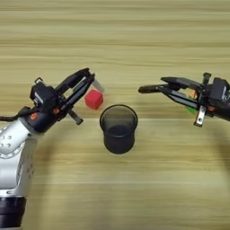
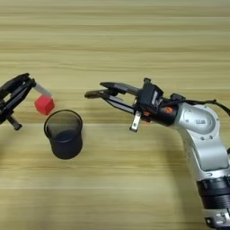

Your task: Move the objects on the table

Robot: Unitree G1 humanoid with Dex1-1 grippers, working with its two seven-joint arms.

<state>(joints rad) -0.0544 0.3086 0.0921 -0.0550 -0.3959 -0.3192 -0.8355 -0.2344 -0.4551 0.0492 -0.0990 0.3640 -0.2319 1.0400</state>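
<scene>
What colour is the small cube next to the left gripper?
Red. The small cube lies beside the left gripper, just behind the mesh cup; the left eye view shows it best.

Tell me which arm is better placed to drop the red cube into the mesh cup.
Left. The left gripper is right beside the red cube, its fingers nearly closed, with the black mesh cup just below and right of the cube. The right gripper sits on the cup's far side, further from the cube.
</scene>
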